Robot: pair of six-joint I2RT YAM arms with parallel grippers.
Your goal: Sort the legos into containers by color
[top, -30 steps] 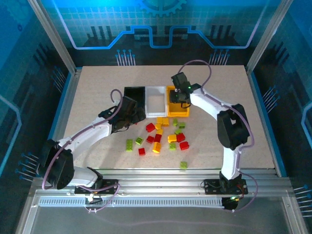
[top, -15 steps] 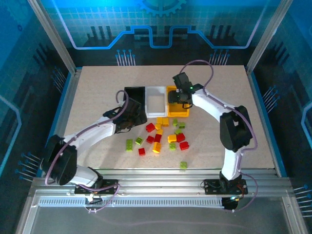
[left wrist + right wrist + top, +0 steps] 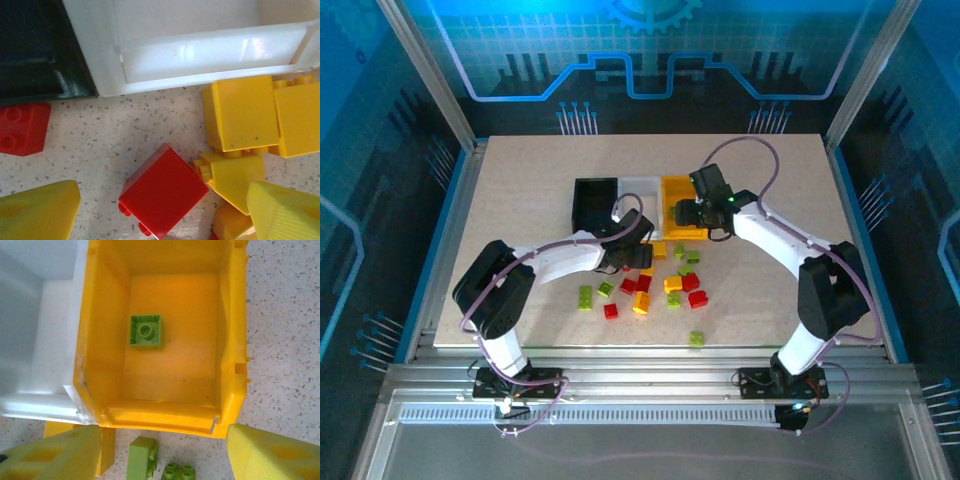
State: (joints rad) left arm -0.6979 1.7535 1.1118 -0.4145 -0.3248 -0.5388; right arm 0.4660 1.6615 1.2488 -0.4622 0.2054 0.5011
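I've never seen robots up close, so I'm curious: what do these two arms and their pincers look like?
The left arm and right arm have smooth white shells, bulky black joints and a mauve cable looping alongside. The left gripper and right gripper end in chunky yellow plastic fingers.

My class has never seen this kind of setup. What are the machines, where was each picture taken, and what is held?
Two robot arms are bolted to the table, each with a two-finger gripper. The overhead picture looks down from behind them; the other two come from wrist cameras. A black bin, a white bin and a yellow bin stand together. Red, yellow and green bricks lie loose nearby. The left gripper hangs open over a red brick; the right gripper is open and empty near the yellow bin, which holds one green brick.
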